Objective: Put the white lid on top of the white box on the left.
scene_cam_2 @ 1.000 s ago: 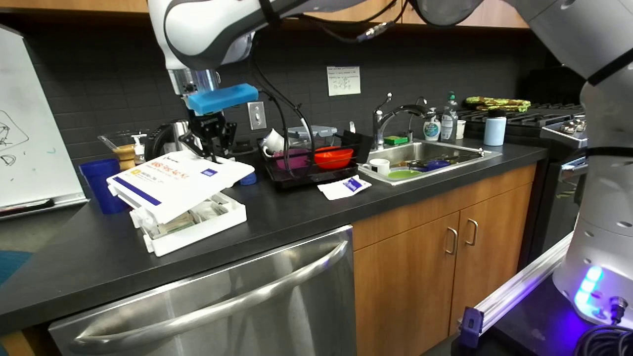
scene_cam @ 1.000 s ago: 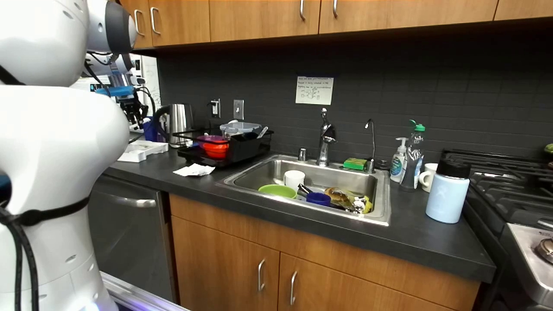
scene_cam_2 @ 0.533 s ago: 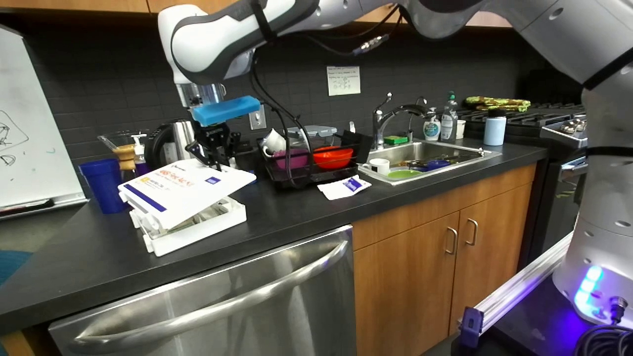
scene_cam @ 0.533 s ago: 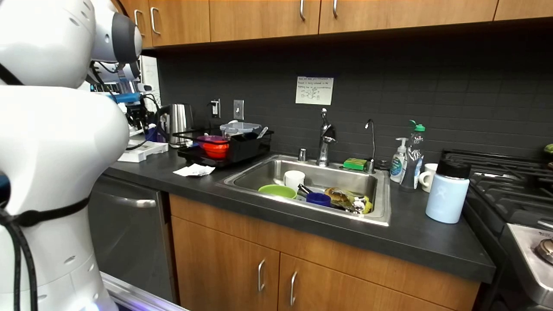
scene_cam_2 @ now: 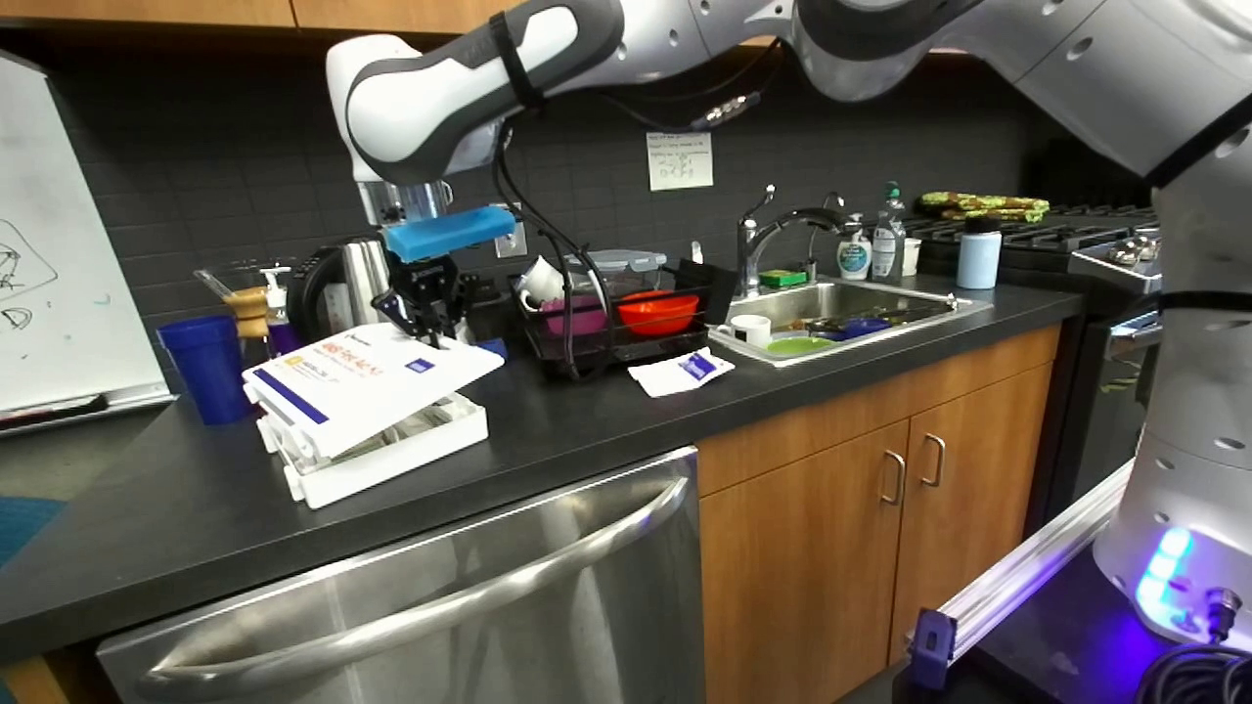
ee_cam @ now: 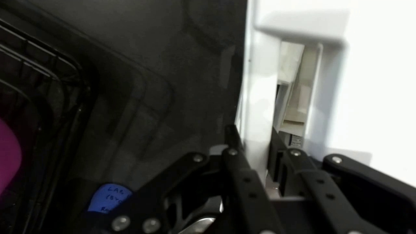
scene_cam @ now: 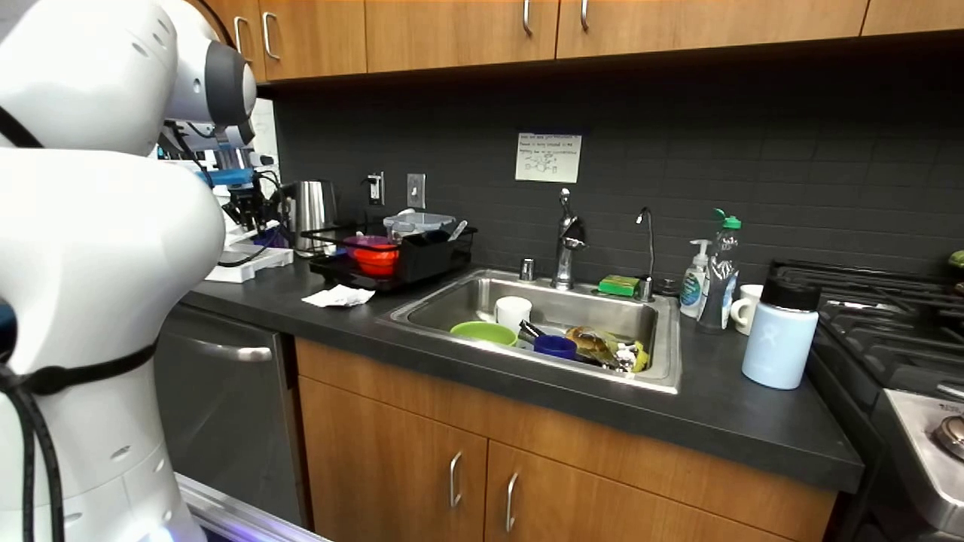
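Note:
The white lid point(scene_cam_2: 381, 381) with printed text and a blue stripe is tilted over the white box point(scene_cam_2: 401, 462) in an exterior view. Its right side is raised, and packets inside the box show through the gap. My gripper point(scene_cam_2: 438, 330) is at the lid's back edge, with the fingers on either side of it. In the wrist view the gripper point(ee_cam: 253, 133) is closed around the rim strip of the lid point(ee_cam: 261, 84), next to a handle slot. The box point(scene_cam: 252, 263) is partly hidden by the arm in an exterior view. The lid's far underside is hidden.
A black dish rack point(scene_cam_2: 577, 357) with bowls stands right of the box. A steel kettle point(scene_cam_2: 364, 279) and a blue cup point(scene_cam_2: 207, 367) stand behind and left. A white packet point(scene_cam_2: 675, 374) lies on the counter point(scene_cam_2: 587, 430) near the sink point(scene_cam_2: 880, 303).
My gripper and the held lid have moved right and down, bringing the lid more over the box. The box has not moved.

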